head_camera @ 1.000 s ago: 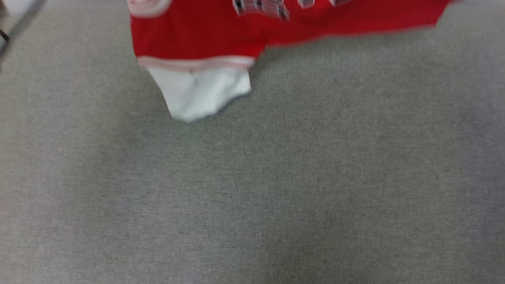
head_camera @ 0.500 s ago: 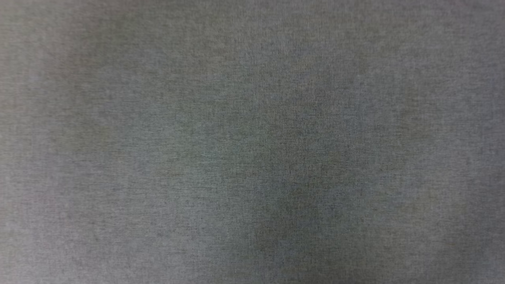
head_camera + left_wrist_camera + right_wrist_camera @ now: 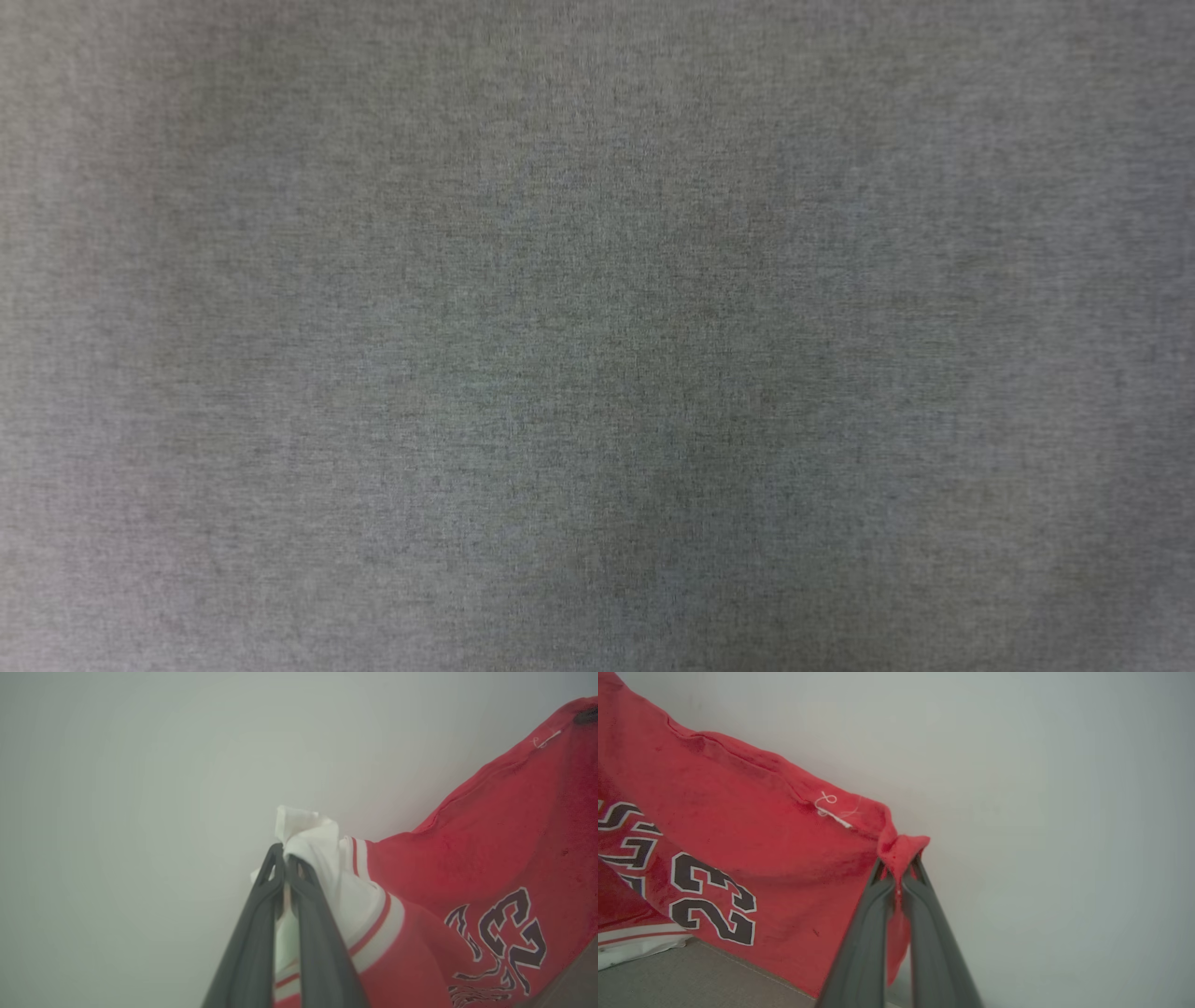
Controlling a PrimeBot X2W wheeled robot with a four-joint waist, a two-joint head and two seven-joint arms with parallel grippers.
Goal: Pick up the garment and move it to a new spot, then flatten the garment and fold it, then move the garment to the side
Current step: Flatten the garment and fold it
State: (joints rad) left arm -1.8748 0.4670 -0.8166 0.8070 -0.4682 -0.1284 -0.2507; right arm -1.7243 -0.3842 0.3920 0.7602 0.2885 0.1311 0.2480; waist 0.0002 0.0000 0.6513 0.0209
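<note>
So here's what you've got. Your left gripper (image 3: pixel 284 857) has its two long dark fingers squeezed together on a bunched-up wad of white sleeve (image 3: pixel 317 844), with just a sliver of cloth between the tips. That sleeve belongs to the red soft-fabric jersey T-shirt (image 3: pixel 472 858), which spreads away to the right of the left wrist view and is held up in front of a plain pale wall (image 3: pixel 140 788). The red-and-white striped trim (image 3: pixel 379 924) wraps around right beside the fingers. The black white-outlined "23" lettering (image 3: pixel 509 933) sits low on the right, tilted over in that view.

Your right gripper (image 3: pixel 899 867) is doing the same job on the other side. Its fingers are clamped narrow on a pinched red corner at the hem. A little loop of white thread (image 3: pixel 826 799) hangs out of the hem seam just beside the grip. From there the shirt stretches off to the left, so it hangs between your two grippers with the printed face towards the wrist cameras.

Along the bottom of the right wrist view the shirt's lower edge comes down to the grey woven fabric surface (image 3: pixel 668 975). I honestly can't tell if it's touching or just hanging in front. Your head camera is looking down at that same kind of grey weave.
</note>
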